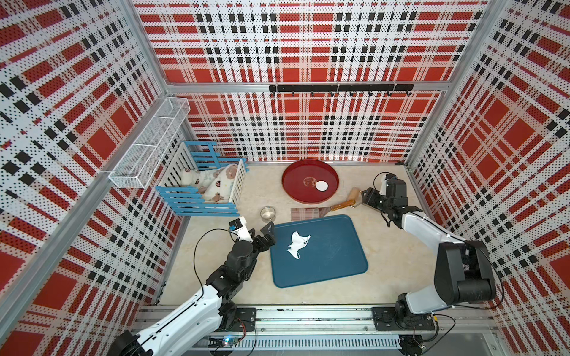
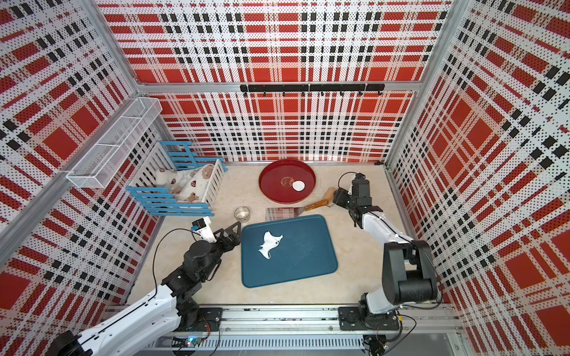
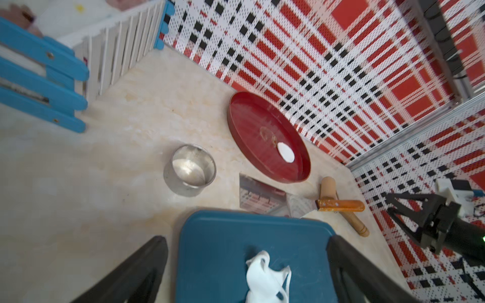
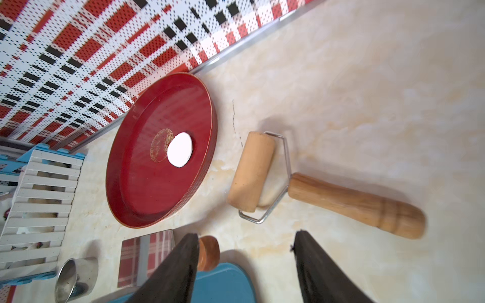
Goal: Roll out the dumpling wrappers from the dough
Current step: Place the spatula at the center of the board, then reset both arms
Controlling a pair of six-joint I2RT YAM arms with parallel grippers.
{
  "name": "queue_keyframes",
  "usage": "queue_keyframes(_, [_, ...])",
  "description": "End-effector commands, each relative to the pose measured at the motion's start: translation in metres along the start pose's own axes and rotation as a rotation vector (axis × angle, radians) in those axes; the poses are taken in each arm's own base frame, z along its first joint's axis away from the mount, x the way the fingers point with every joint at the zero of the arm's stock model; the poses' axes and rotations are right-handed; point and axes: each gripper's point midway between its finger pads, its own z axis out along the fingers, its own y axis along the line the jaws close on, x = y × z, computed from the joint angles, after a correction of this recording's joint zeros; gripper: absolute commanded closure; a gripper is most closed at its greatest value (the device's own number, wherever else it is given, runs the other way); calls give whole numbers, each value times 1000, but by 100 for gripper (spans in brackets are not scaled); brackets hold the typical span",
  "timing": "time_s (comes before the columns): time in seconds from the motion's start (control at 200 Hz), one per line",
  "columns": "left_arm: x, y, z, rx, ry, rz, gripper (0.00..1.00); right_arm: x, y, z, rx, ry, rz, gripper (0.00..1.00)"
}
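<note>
Hovering right gripper [image 4: 246, 233], jaws apart

Left arm [image 1: 185, 311], right arm [image 1: 422, 228]: white shells, black joints, looping cables [image 1: 194, 251]; black left claw [image 1: 273, 232], right claw [image 1: 363, 198].

A thin round white dough wrapper [image 1: 321, 185] on a glossy red round tray [image 1: 293, 191]; ragged white dough sheet [image 1: 296, 243] on a teal plastic board [image 1: 333, 262]; perforated walls [image 1: 293, 46] plaid red, black, white.

Bench [image 1: 388, 277]: smooth, cream marble-look surface.
Round tray [image 4: 147, 194]: glossy red finish.
Rectangular tray [image 1: 333, 262]: blue plastic, matt, faintly scuffed.
Ring [image 3: 189, 168]: polished metal.
Roller [image 4: 252, 170]: matt pale wood, wire frame, varnished wooden handle.
Scraper [image 3: 259, 195]: mirror-bright metal blade, glossy wooden handle.
Dough [image 1: 297, 245], wrapper [image 4: 179, 149]: matt white, smooth.
Crib [image 1: 197, 203]: painted slats; printed cloth bedding [image 1: 216, 185].
</note>
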Motion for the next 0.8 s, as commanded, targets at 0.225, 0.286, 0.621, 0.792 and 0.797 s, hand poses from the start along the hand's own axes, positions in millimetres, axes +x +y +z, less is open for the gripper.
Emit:
queue_keyframes(0.225, [-59, 2, -4, -72, -249, 143, 1, -59, -18, -118, 153, -482, -192, 14])
queue_keyframes(0.286, [-64, 5, -4, -88, -266, 165, 1, -60, -32, -130, 220, -516, -153, 13])
queue_keyframes(0.621, [-79, 31, -8, -197, -372, 340, 1, -40, -55, -131, 310, -511, -162, 12])
queue_keyframes(0.792, [-85, 56, -9, -234, -411, 364, 1, -23, -53, -110, 256, -502, -273, 12])
queue_keyframes(0.797, [-85, 56, -9, -233, -411, 364, 1, -23, -53, -109, 255, -502, -274, 12])
